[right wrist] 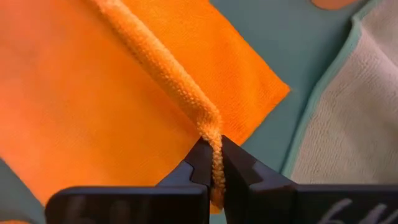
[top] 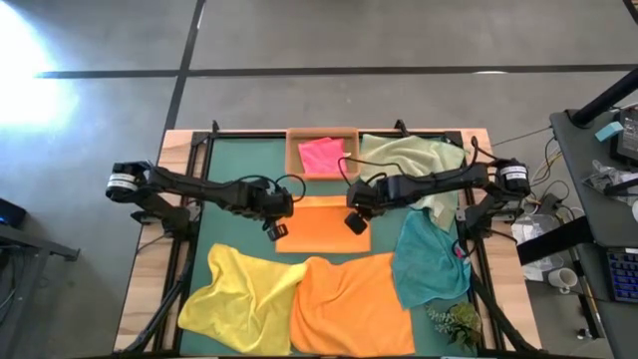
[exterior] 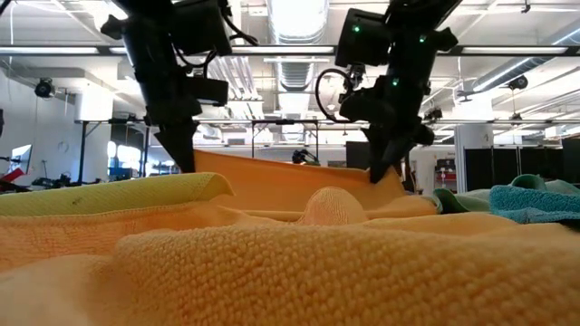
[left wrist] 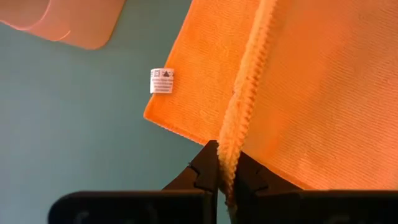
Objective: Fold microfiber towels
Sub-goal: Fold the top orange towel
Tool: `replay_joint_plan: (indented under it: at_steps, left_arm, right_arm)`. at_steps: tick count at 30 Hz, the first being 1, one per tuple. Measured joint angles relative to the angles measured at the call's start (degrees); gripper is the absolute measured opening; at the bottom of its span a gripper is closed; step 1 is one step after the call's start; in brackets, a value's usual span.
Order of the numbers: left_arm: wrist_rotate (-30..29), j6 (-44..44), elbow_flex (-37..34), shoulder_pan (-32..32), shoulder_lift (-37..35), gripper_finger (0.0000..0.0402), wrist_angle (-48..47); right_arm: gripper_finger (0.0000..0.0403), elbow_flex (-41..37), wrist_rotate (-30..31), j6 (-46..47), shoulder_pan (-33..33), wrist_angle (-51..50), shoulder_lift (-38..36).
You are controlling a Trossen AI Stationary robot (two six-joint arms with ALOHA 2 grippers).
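Orange towel [top: 324, 221] at mid-surface, mid-fold: my left gripper [left wrist: 227, 171] and right gripper [right wrist: 212, 163] each pinch an edge corner. Next I judge both must carry that edge across evenly.

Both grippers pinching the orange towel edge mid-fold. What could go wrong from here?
1. The left gripper and right gripper hold only the thin hem of the centre orange towel; it may slip out.
2. The loose orange towel and teal towel lie close and could snag.
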Motion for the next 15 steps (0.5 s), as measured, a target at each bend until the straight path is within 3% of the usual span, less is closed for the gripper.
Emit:
replay_joint_plan:
  at_steps: [11,15]
  left_arm:
    - [0.1,0.1,0.1,0.2,0.0,0.0000,0.9]
    - [0.1,1.2,0.1,0.2,0.0,0.0000,1.0]
  right_arm:
    - [0.0009,-0.1,0.2,-2.2,-1.2,2.3,0.0]
    - [0.0029,-0.1,0.2,-2.7,-1.3,2.3,0.0]
